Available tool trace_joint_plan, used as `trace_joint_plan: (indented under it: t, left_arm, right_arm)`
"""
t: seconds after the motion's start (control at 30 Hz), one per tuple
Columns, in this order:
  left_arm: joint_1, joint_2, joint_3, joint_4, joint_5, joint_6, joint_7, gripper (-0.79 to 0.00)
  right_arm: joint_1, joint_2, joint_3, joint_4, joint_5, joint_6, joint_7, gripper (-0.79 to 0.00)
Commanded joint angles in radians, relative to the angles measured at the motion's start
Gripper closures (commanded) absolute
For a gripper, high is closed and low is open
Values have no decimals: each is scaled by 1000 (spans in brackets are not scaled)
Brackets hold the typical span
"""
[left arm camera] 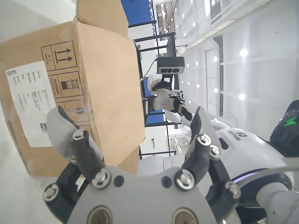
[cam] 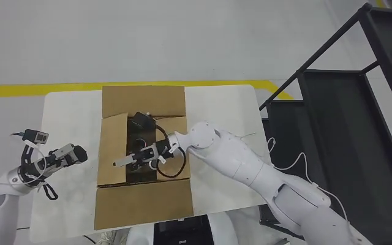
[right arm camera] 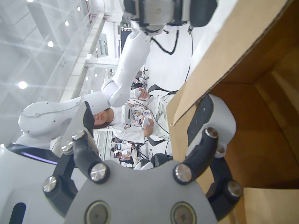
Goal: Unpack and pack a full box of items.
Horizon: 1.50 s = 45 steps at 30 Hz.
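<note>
At the middle of the white table sits the cardboard box, top open, its far and near flaps spread out flat. Bare brown cardboard shows in the shadowed inside, with no contents to be seen. Over the opening hangs the right arm, and the right gripper is down at the side flap on the left arm's side. Its fingers stand wide apart, one inside the box and the other outside, with the flap's edge between them and close to the inner pad, yet no clamp on the cardboard shows and nothing is held. Off to the side, near the box's outer wall but apart from it, hovers the left gripper, fingers spread wide, nothing between them. Its wrist camera looks straight at that wall, where a white label is stuck beside printed handling marks, and the right gripper shows above the flap beyond. A black metal rack stands beside the table on the right arm's side, and a yellow floor line runs past the far edge.
</note>
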<state>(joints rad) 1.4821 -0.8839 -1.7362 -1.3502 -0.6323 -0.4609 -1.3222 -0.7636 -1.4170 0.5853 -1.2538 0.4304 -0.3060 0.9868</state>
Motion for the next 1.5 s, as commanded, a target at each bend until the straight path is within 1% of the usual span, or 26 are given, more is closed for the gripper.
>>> trace_joint_plan:
  t: [0.0, 0.13, 0.23, 0.37, 0.53, 0.67, 0.83, 1.47]
  left_arm:
    - [1, 0, -2, -2, -4, -2, -3, -785]
    - [18, 1, -30, -12, -57, -23, -14, -785]
    - [47, 4, -76, -38, -120, -21, -16, -785]
    - [105, 8, -161, -78, -198, -8, -29, -785]
    - [162, 9, -248, -99, -252, 6, -43, -785]
    - [191, 4, -284, -99, -284, 17, -54, -785]
    - [194, -4, -300, -89, -314, 39, -76, -785]
    - [194, -4, -300, -89, -314, 39, -76, -785]
  right_arm:
    - [-1, -2, -1, -27, -1, 2, 10, -785]
    - [15, -21, -28, -58, -16, 12, 6, -785]
    - [35, -46, -64, -53, -23, 9, -8, -785]
    - [69, -85, -111, -15, -35, -4, -36, -785]
    - [107, -140, -162, 67, -33, -26, -63, -785]
    - [132, -180, -188, 140, -45, -47, -92, -785]
    - [148, -218, -200, 217, -47, -84, -105, -785]
    - [148, -220, -200, 222, -47, -86, -104, -785]
